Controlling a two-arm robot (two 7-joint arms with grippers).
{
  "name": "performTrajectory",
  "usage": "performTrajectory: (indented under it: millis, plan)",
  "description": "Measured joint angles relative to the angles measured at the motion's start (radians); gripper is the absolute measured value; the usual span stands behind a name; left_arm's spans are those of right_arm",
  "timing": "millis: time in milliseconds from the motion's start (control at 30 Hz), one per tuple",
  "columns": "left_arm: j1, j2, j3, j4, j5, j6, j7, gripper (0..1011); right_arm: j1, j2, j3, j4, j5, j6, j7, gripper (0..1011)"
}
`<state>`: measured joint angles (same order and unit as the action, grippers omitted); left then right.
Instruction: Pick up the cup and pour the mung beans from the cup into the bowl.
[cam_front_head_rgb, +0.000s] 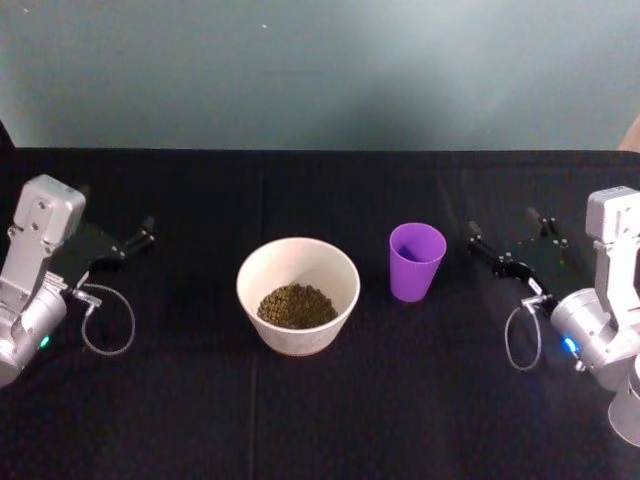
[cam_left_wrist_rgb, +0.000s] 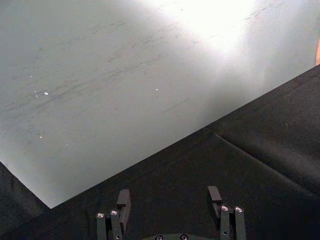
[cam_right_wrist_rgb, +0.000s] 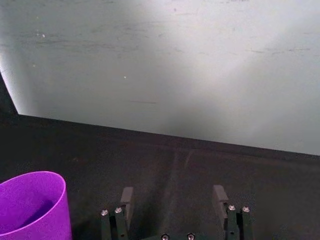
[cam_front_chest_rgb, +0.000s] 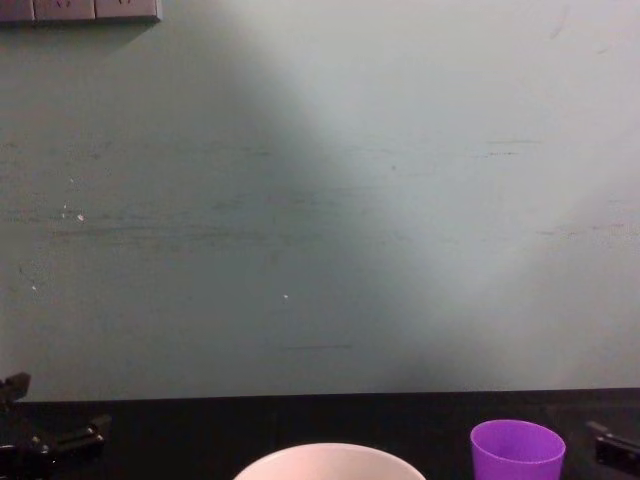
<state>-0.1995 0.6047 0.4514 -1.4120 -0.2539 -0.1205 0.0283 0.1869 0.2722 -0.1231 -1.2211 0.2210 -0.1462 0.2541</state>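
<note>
The purple cup (cam_front_head_rgb: 417, 261) stands upright on the black table, just right of the bowl (cam_front_head_rgb: 300, 341). Mung beans (cam_front_head_rgb: 297, 306) lie in the bowl's bottom. What shows of the cup's inside is plain purple. My right gripper (cam_front_head_rgb: 505, 233) rests open to the right of the cup, a short gap away, holding nothing. In the right wrist view the cup (cam_right_wrist_rgb: 32, 206) sits off to one side of the open right gripper (cam_right_wrist_rgb: 173, 195). My left gripper (cam_front_head_rgb: 140, 237) is parked far left of the bowl, open and empty (cam_left_wrist_rgb: 169, 196). The chest view shows the cup (cam_front_chest_rgb: 517, 450) and bowl rim (cam_front_chest_rgb: 330, 458).
A black cloth (cam_front_head_rgb: 320, 420) covers the table, and a pale green wall (cam_front_head_rgb: 320, 70) runs behind it. A cable loop hangs by each wrist (cam_front_head_rgb: 108, 325) (cam_front_head_rgb: 522, 340). Open cloth lies in front of the bowl and cup.
</note>
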Motion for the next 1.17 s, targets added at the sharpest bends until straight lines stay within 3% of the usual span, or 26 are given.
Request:
performTrajectory:
  millis: [1167]
  plan:
    - [0.0, 0.0, 0.0, 0.0, 0.0, 0.0, 0.0, 1000, -0.003, 0.003, 0.0, -0.007, 0.002, -0.003, 0.001, 1003]
